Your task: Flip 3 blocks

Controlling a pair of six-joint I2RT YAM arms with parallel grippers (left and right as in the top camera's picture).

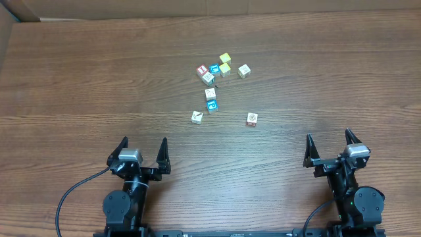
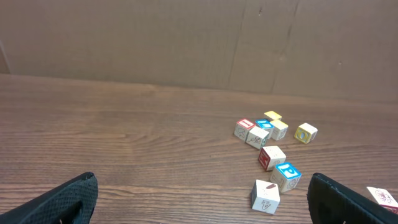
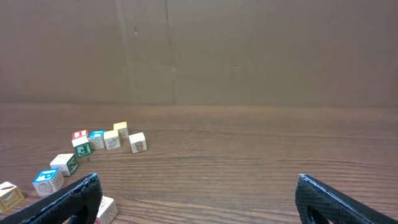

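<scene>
Three blocks lie nearest the arms. A blue-topped block (image 1: 212, 105) (image 2: 286, 176) (image 3: 48, 180) sits mid-table. A pale block with a dark mark (image 1: 197, 117) (image 2: 266, 196) (image 3: 7, 194) lies to its near left. Another pale block with red-orange marks (image 1: 252, 119) (image 3: 106, 210) (image 2: 380, 195) lies apart to the right, beside my right gripper's left finger in the right wrist view. My left gripper (image 1: 144, 141) (image 2: 202, 208) and right gripper (image 1: 329, 137) (image 3: 199, 202) stand open and empty near the table's front, well short of the blocks.
Farther back is a cluster: two yellow-topped cubes (image 1: 225, 63), a red-topped cube (image 1: 202, 70), a teal cube (image 1: 212, 71), pale cubes (image 1: 208, 78) (image 1: 244, 70), and one white-topped cube (image 1: 210, 94). A cardboard wall (image 2: 186, 37) backs the wooden table (image 1: 99, 79).
</scene>
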